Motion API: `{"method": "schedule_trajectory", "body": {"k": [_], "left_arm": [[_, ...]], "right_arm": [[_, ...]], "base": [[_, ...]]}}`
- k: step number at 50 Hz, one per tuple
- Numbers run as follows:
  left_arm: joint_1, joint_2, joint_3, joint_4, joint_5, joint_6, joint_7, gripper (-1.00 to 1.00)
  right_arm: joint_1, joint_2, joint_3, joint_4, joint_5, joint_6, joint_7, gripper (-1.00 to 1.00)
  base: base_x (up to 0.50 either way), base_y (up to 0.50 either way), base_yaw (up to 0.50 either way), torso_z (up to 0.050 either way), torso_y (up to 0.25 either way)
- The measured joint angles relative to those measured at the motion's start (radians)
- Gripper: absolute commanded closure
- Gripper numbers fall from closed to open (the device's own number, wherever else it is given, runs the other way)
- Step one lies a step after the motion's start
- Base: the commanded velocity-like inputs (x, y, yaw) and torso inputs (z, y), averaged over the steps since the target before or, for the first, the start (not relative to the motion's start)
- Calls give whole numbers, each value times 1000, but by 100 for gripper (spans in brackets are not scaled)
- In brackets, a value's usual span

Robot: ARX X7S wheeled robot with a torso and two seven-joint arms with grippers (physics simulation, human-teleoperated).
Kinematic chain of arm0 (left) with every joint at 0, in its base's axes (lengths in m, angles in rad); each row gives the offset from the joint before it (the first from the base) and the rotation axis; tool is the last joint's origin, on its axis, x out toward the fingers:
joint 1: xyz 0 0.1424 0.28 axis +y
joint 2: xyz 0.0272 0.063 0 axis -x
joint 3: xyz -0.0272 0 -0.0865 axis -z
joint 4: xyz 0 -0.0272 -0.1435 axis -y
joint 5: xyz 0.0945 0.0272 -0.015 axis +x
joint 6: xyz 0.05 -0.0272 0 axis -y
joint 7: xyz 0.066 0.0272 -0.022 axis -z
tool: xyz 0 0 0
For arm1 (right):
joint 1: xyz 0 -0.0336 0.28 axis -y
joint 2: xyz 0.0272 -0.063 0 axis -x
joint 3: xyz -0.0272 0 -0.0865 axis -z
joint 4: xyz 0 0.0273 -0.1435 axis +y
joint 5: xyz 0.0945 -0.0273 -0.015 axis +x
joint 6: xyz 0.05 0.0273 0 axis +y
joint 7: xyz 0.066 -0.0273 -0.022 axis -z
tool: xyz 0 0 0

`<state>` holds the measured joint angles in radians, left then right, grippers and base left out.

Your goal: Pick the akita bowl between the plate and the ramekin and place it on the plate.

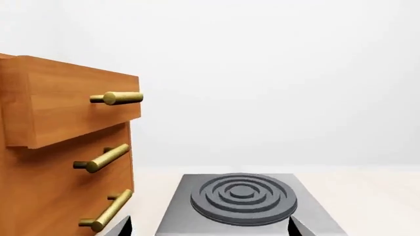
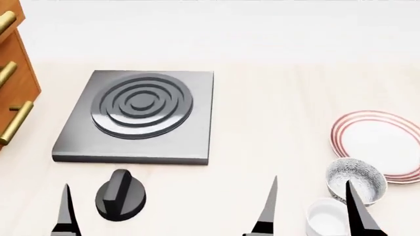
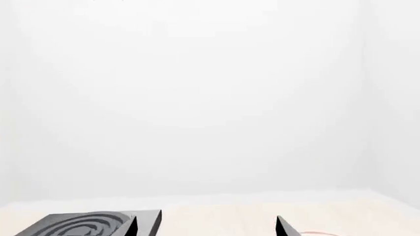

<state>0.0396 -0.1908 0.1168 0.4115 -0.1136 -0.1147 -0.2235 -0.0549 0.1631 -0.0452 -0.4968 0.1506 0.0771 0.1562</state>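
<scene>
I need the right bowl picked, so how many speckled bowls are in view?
1: the akita bowl sits between the plate and the ramekin, partly behind a right gripper finger. Another may lie outside the frame.

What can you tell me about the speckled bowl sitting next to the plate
The akita bowl is small and round, grey-and-white speckled on the outside with a pale inside, and looks ceramic. It stands upright and empty on the light countertop, between the red-ringed plate behind it and the white ramekin in front. A dark fingertip of the right gripper overlaps its near side in the head view; contact is unclear.
</scene>
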Motion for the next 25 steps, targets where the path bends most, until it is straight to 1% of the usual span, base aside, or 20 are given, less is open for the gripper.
{"method": "schedule_trajectory", "body": {"k": [23, 25], "left_arm": [[0, -18, 11, 9, -14, 2, -14, -100], [0, -19, 12, 10, -15, 2, -15, -100]], "right_arm": [[-2, 24, -13, -13, -2, -13, 27, -100], [-1, 25, -10, -12, 7, -12, 27, -100]], "base": [[500, 0, 0, 0, 1], [76, 0, 0, 0, 0]]}}
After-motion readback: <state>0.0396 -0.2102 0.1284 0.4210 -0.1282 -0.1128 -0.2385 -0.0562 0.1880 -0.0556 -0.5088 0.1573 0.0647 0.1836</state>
